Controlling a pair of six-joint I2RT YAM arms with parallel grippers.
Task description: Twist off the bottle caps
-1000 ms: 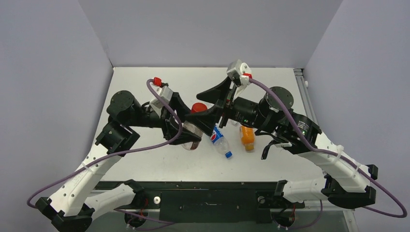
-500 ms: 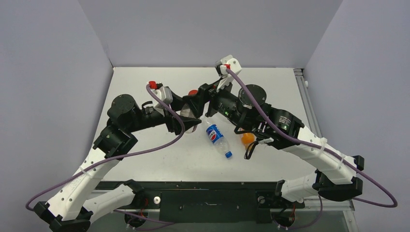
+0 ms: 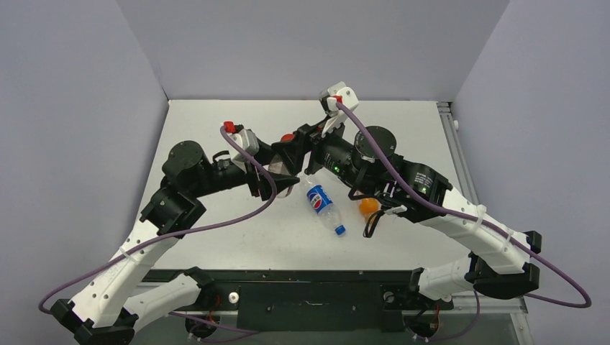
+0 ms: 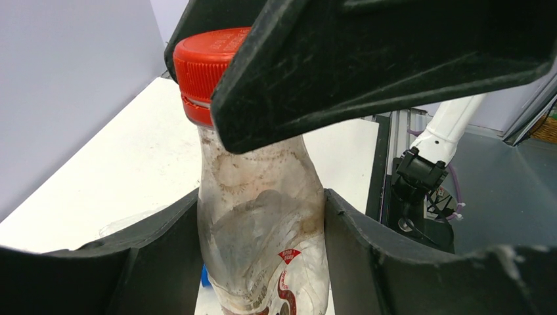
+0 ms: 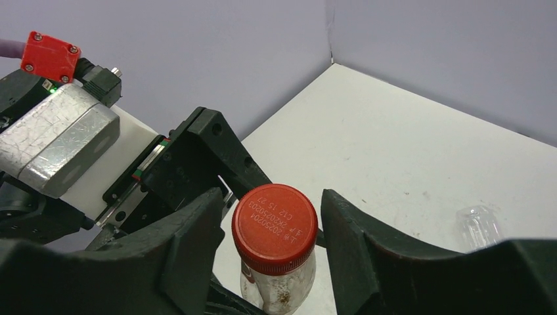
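Four bottles point(image 3: 324, 203) in view: left fingers point(image 4: 157, 256) clench the reddish-label bottle point(image 4: 263, 243), right fingers point(image 5: 190, 243) straddle its red cap point(image 5: 274, 226) from the side, grip unclear.

We see a smooth red plastic cap point(image 5: 274, 226) with a ribbed rim, a clear, smudged plastic bottle point(image 4: 263, 230), scuffed matt black plastic fingers point(image 4: 394, 72), a scratched grey metal block point(image 5: 56, 147), a matt white speckled table point(image 5: 407, 138).

orange bottle point(image 3: 368, 207) mostly hidden under right arm point(image 3: 410, 183); red-capped bottle point(image 4: 259, 249) base cut off by bottom edge
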